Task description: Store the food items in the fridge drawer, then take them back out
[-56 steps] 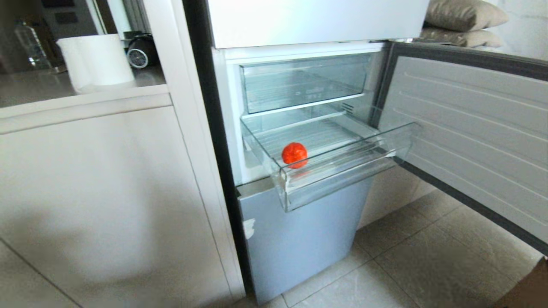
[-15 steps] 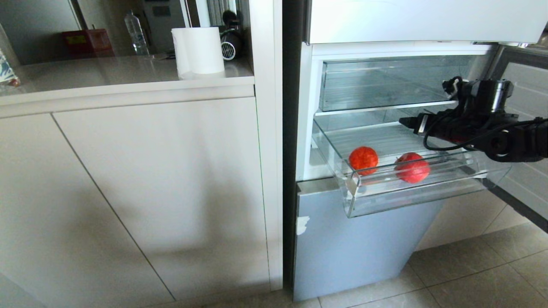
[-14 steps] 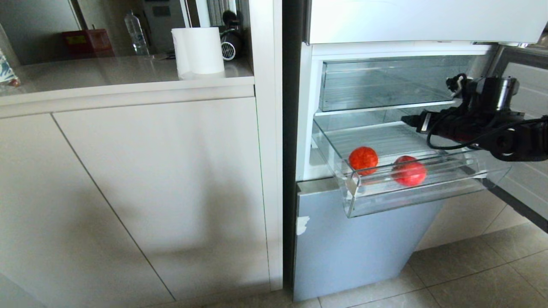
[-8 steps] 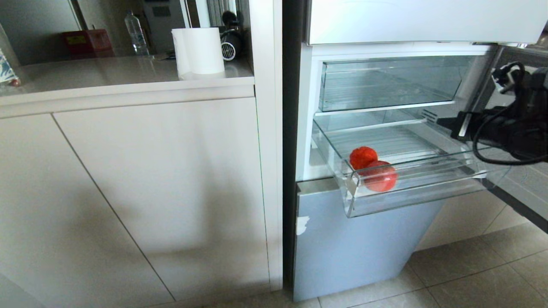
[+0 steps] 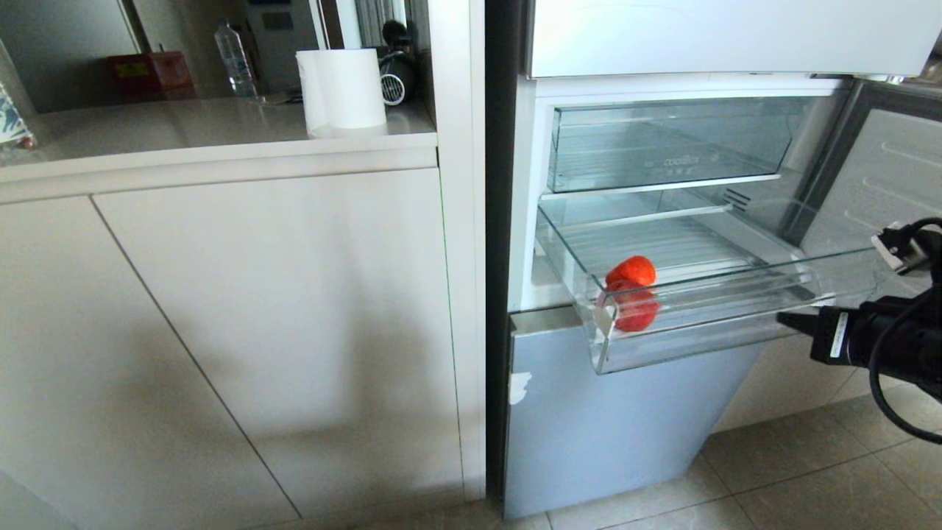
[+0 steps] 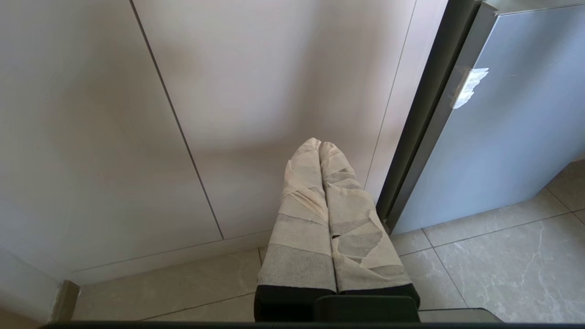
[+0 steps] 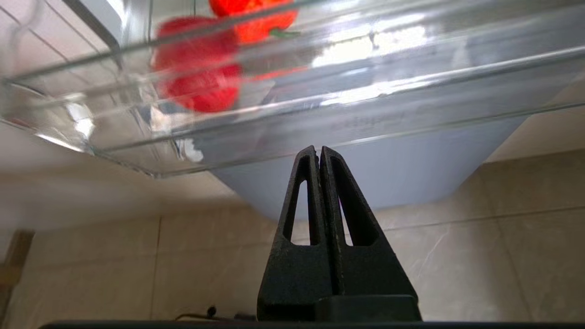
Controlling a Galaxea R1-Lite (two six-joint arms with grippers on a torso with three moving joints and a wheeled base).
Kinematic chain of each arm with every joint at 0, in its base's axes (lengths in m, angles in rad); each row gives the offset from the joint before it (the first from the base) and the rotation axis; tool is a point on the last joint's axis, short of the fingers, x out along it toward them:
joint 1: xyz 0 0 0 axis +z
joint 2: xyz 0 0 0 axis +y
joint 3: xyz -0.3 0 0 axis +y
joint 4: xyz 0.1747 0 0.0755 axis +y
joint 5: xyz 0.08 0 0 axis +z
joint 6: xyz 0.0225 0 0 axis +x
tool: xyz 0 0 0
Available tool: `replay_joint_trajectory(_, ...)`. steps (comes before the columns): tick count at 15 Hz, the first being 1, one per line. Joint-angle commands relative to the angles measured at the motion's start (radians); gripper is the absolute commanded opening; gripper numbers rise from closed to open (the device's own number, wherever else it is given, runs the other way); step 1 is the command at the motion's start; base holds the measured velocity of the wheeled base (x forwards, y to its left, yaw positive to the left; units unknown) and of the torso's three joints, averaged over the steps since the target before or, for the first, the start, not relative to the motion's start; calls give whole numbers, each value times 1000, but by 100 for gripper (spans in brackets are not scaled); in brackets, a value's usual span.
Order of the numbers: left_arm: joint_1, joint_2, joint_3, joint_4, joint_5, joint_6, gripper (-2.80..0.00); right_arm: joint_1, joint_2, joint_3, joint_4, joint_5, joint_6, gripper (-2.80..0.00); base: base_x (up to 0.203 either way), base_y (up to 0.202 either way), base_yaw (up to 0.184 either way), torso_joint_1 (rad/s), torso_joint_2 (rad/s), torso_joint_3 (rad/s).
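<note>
2 red food items (image 5: 633, 294) lie touching each other in the left front corner of the fridge drawer (image 5: 706, 335), which stands pulled out at center right of the head view; the redder one sits against the front lip, the orange-red one just behind it. The right gripper (image 5: 786, 319) hangs at the right edge of the frame, below and outside the drawer's front lip, its black fingers (image 7: 320, 183) pressed together on nothing. The left gripper (image 6: 320, 147), wrapped in pale tape, is likewise closed and empty, parked low before the cabinet door (image 5: 257, 316).

Storing looks done, so the step in hand is probably closing the drawer or turning to retrieval. To push, the closed tips should meet the lip squarely near its middle so the drawer runs straight. To retrieve, the arm must rise above the lip and spread its fingers before descending, taking the front piece first since the pair is crowded into a corner.

The open fridge door (image 5: 883, 184) bounds the right side, and the lettered clear bin (image 5: 662, 151) overhangs the drawer's rear. A paper roll (image 5: 342, 88) and bottle (image 5: 235, 48) stand on the counter at upper left, well apart.
</note>
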Motion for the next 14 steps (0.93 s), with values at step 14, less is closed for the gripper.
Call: replay_joint_trajectory(14, 0, 2, 0, 1, 0, 0, -280, 5, 633, -228, -479, 10, 73, -280, 0, 0, 0, 0, 0, 0)
